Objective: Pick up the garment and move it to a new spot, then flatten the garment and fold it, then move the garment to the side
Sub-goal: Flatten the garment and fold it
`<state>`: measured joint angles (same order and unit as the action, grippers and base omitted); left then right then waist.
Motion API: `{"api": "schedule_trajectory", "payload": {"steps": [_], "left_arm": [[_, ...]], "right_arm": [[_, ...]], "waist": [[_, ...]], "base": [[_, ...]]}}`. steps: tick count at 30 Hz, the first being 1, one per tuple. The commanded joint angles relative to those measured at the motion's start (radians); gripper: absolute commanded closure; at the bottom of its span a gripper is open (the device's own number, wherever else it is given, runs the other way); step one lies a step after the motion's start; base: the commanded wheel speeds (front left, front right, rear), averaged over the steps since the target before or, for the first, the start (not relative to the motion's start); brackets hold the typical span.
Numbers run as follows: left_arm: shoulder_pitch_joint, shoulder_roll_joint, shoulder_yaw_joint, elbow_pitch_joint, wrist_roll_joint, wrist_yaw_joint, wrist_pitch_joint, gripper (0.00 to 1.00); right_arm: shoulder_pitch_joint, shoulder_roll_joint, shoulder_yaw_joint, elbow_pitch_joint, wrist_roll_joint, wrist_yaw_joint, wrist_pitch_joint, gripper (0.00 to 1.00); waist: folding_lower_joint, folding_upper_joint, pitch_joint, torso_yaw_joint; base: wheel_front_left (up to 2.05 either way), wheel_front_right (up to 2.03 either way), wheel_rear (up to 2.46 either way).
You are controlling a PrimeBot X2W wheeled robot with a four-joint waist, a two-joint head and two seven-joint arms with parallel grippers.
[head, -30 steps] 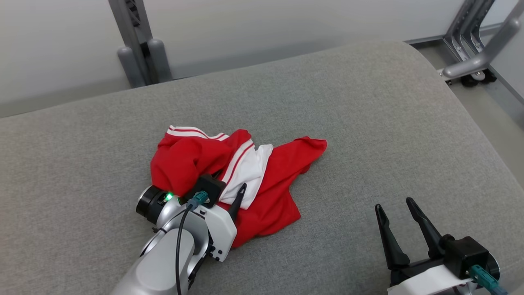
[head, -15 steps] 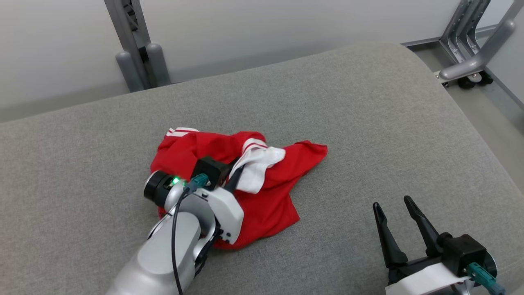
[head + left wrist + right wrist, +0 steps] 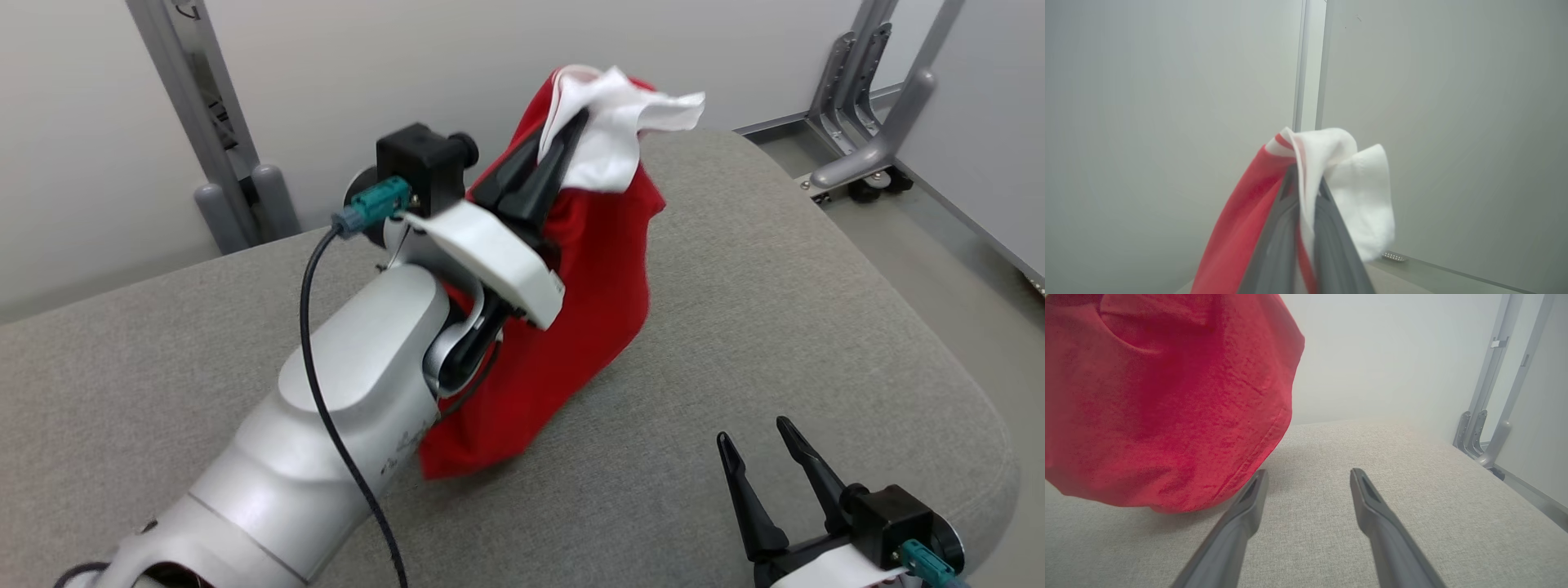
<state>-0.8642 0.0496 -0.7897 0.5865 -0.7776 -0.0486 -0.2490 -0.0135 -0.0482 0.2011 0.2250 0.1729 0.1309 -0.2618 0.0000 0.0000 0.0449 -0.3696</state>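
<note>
The garment point(image 3: 588, 269) is red with a white, red-striped part at its top. It hangs in the air from my left gripper point(image 3: 575, 122), which is shut on the white part. In the left wrist view the two fingers pinch the garment point(image 3: 1331, 171) at my left gripper point(image 3: 1306, 179). The lowest red cloth hangs at the grey cushion point(image 3: 775, 286); I cannot tell whether it touches. My right gripper point(image 3: 755, 437) stands open low at the right with nothing between its fingers. In the right wrist view the garment point(image 3: 1167, 396) hangs left of my right gripper point(image 3: 1308, 473).
The grey cushion point(image 3: 1392, 457) ends in a rounded edge at the right, with floor beyond. Grey metal frame legs point(image 3: 865, 106) stand at the back right, and a metal post point(image 3: 196, 131) at the back left against a pale wall.
My left gripper has shut on the white part of the garment and lifted it up off the cushion. The head camera has tilted up. The right gripper has stayed open.
</note>
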Motion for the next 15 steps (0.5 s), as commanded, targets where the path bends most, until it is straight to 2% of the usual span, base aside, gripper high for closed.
{"api": "schedule_trajectory", "payload": {"steps": [1,5,10,15], "left_arm": [[-0.061,0.003,-0.01,-0.024,-0.026,0.019,-0.012,1.0],[-0.129,0.003,0.027,-0.129,0.006,0.067,-0.016,1.0],[-0.014,0.005,-0.001,-0.211,0.064,0.009,-0.015,1.0],[0.226,0.003,0.002,-0.219,0.152,-0.034,-0.015,1.0]], "right_arm": [[0.006,-0.005,0.0,0.004,-0.008,0.0,-0.006,0.0],[0.003,-0.004,-0.003,0.003,-0.017,0.0,-0.006,0.0],[0.012,-0.004,-0.028,-0.006,-0.015,0.0,-0.006,0.0],[0.039,-0.004,-0.055,-0.008,-0.014,0.0,-0.006,0.0]], "waist": [[0.0,0.0,-0.02,-0.032],[0.0,0.0,-0.02,-0.051],[0.0,0.0,-0.015,-0.035],[0.0,0.0,-0.013,0.026]], "base": [[0.0,0.0,0.0],[0.0,0.0,0.0],[0.0,0.0,0.0],[0.0,0.0,0.0]]}}
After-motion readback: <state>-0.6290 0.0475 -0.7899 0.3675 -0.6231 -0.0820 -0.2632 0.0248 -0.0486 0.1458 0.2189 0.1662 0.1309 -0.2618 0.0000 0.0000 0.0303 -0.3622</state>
